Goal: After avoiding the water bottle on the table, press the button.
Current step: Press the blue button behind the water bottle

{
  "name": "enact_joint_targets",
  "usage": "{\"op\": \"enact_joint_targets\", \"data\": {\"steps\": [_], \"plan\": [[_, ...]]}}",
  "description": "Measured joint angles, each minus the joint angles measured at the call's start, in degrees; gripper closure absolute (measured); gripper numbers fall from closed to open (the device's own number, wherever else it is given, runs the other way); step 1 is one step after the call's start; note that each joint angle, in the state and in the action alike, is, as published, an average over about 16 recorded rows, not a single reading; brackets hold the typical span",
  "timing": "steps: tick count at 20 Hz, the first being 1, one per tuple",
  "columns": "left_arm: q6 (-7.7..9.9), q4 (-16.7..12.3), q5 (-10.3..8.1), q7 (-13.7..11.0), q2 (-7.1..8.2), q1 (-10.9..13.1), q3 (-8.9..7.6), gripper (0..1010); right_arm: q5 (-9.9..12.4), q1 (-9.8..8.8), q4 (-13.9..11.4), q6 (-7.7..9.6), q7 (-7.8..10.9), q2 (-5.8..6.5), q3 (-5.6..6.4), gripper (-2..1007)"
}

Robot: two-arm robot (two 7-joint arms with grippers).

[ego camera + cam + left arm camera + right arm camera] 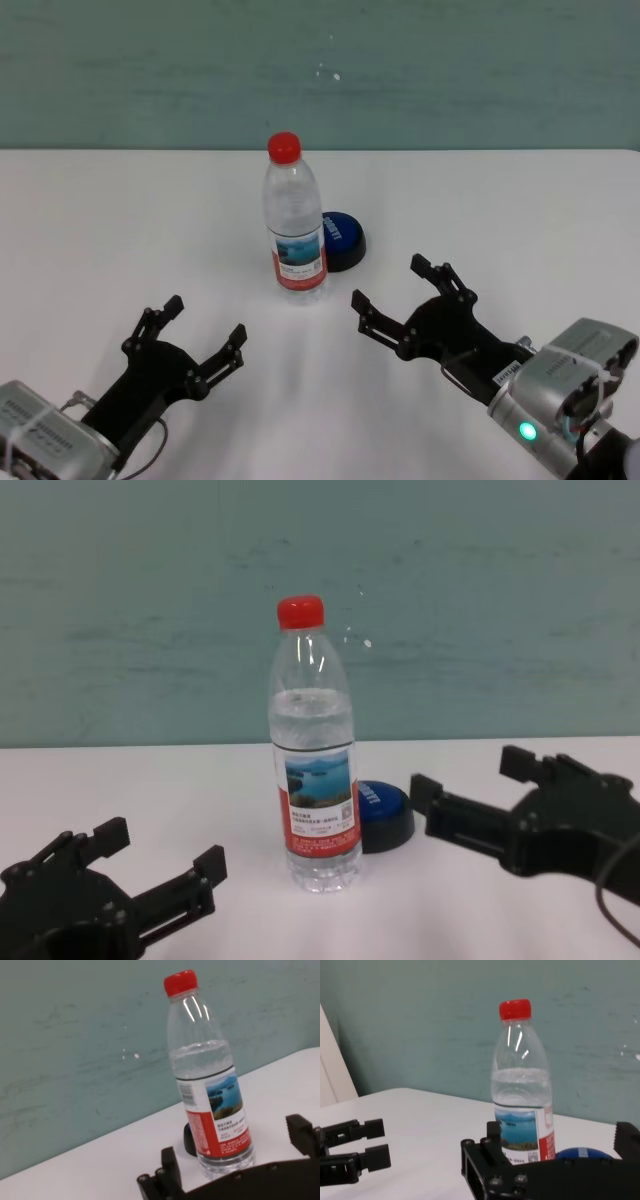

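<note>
The water bottle (294, 218), clear with a red cap and a lake label, stands upright mid-table; it also shows in the chest view (313, 770), the left wrist view (210, 1090) and the right wrist view (522, 1095). The blue button (342, 238) on its black base sits just behind and right of the bottle, partly hidden by it (384, 814) (584, 1153). My right gripper (392, 282) is open and empty, in front and right of the button. My left gripper (204, 320) is open and empty, in front and left of the bottle.
The white table (120, 230) spreads wide on both sides of the bottle. A teal wall (320, 70) runs behind the table's far edge.
</note>
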Motion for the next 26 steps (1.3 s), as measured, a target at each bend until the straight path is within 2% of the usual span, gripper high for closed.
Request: {"op": "enact_joint_targets", "data": {"steps": [8, 16, 26], "plan": [[0.00, 0.00, 0.00, 0.00, 0.00, 0.00, 0.00, 10, -0.60, 3.96, 1.70, 1.35, 0.41, -0.70, -1.44, 1], [0.00, 0.00, 0.00, 0.00, 0.00, 0.00, 0.00, 10, -1.35, 7.74, 4.87, 2.32, 0.45, -1.63, -2.74, 1], [0.00, 0.00, 0.00, 0.00, 0.00, 0.00, 0.00, 10, -2.44, 10.79, 9.01, 2.50, 0.20, -2.99, -3.90, 1]]}}
